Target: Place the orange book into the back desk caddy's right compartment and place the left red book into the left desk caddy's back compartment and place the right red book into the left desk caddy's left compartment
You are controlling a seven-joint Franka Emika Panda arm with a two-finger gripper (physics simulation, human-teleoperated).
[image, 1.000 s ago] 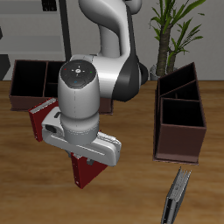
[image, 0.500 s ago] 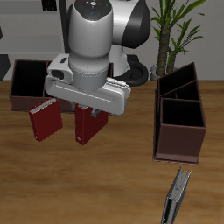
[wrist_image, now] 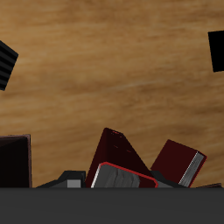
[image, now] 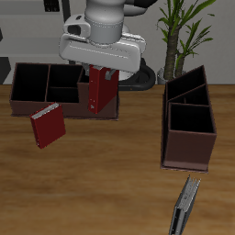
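My gripper (image: 101,73) is shut on the orange book (image: 99,99) and holds it upright, hanging over the end of the back desk caddy (image: 37,96) that lies nearer the table's middle. That end section is hidden behind the book. In the wrist view the book (wrist_image: 118,156) sits between my fingers, with my gripper (wrist_image: 114,180) at its top edge. One dark red book (image: 46,126) leans on the table in front of the back caddy, and it also shows in the wrist view (wrist_image: 179,162). A grey object (image: 186,207) stands near the table's front edge. The left desk caddy (image: 188,138) is seen end-on.
A potted plant (image: 179,32) stands at the back, beyond the end-on caddy. The robot's base and arm (image: 106,18) rise behind the back caddy. Bare wood table (image: 119,174) lies between the two caddies.
The arm has carried the orange book from near the table's front up and back to above the back caddy. The red book leaning by that caddy has come into full view.
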